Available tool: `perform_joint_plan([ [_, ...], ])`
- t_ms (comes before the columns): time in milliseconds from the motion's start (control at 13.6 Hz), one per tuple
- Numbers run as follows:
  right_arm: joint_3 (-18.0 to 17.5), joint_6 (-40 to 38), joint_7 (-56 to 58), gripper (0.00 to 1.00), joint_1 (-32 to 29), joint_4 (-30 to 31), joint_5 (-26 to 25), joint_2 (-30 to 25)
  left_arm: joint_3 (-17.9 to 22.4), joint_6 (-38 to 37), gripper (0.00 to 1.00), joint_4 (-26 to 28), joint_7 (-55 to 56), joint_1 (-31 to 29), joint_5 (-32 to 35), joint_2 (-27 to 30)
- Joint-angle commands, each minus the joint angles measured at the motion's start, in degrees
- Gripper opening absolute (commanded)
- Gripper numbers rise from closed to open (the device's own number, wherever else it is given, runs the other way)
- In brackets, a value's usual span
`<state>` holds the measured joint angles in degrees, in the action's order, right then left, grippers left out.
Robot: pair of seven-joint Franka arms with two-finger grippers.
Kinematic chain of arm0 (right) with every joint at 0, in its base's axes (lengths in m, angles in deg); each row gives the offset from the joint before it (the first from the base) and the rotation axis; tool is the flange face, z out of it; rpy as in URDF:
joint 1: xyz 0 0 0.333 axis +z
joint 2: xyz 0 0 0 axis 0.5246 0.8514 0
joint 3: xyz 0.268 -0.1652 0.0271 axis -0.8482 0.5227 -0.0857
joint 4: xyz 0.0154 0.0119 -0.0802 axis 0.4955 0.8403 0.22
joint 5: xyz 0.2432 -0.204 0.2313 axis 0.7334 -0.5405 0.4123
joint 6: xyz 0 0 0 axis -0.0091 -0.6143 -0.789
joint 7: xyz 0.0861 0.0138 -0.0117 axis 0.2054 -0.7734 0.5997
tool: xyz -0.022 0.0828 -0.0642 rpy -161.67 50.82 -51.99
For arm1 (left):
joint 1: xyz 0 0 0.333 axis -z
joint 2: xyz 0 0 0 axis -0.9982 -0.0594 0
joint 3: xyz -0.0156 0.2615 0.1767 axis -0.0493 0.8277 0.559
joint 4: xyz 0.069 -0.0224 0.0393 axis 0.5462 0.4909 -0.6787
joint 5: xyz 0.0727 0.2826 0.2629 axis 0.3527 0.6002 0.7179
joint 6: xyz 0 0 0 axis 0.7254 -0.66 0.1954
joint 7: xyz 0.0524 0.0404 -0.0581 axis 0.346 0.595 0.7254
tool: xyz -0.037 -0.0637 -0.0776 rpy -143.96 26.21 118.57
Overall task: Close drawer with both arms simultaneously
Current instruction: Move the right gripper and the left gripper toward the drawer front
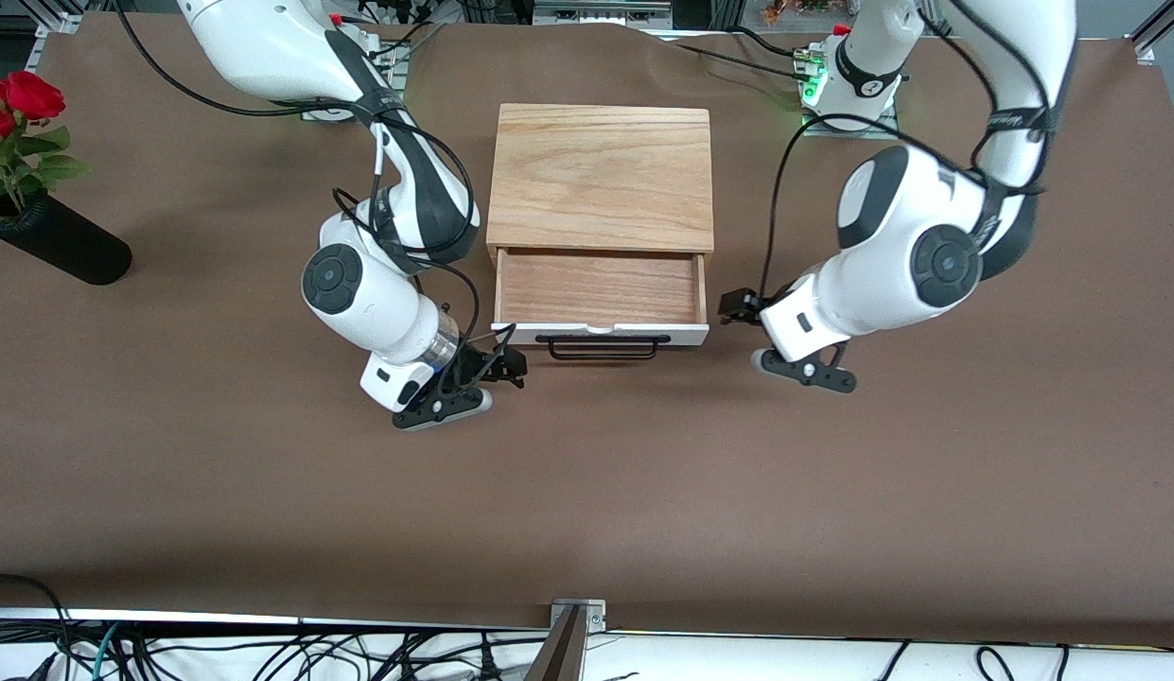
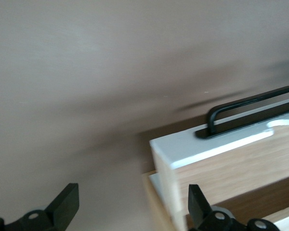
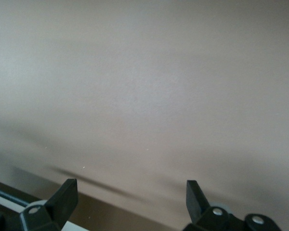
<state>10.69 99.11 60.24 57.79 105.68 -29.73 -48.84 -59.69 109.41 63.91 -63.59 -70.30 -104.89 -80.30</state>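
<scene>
The drawer (image 1: 601, 288) stands pulled out of the oak-grain box (image 1: 601, 175), its white front panel (image 1: 601, 333) and black wire handle (image 1: 603, 348) facing the front camera. My left gripper (image 1: 738, 305) is open and empty, well above the table beside the panel's corner at the left arm's end. In the left wrist view that corner of the drawer (image 2: 221, 144) and the handle (image 2: 250, 103) show ahead of the open left gripper (image 2: 132, 204). My right gripper (image 1: 509, 366) is open and empty, well above the table by the panel's corner at the right arm's end. The right wrist view shows the right gripper (image 3: 130, 198) over bare table.
A black vase (image 1: 61, 244) with red roses (image 1: 19, 99) lies tilted at the right arm's end of the brown table (image 1: 587, 492). Cables hang along the table's edge nearest the front camera.
</scene>
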Motion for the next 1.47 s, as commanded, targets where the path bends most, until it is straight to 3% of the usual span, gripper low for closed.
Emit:
perform_joint_plan([
  [0, -0.9, -0.7, 0.7, 1.00, -0.3, -0.5, 1.5, 0.3, -1.0, 2.4, 1.00, -3.0, -1.1, 0.0, -3.6, -4.4],
  [147, -2.4, -2.5, 0.6, 1.00, -0.4, -0.5, 2.2, 0.3, -3.4, 6.1, 1.00, -3.1, -1.0, 0.0, -3.7, -5.9],
  [661, -3.6, -4.4, 0.1, 1.00, -0.4, -0.5, 9.4, 0.3, -4.8, 7.9, 1.00, -5.4, -1.1, -0.5, -9.3, -9.5],
  [1395, -3.9, -6.2, -3.7, 1.00, 0.7, -0.5, 9.8, 1.7, -4.9, 11.8, 1.00, -5.2, -1.0, 1.1, -10.6, -12.4],
])
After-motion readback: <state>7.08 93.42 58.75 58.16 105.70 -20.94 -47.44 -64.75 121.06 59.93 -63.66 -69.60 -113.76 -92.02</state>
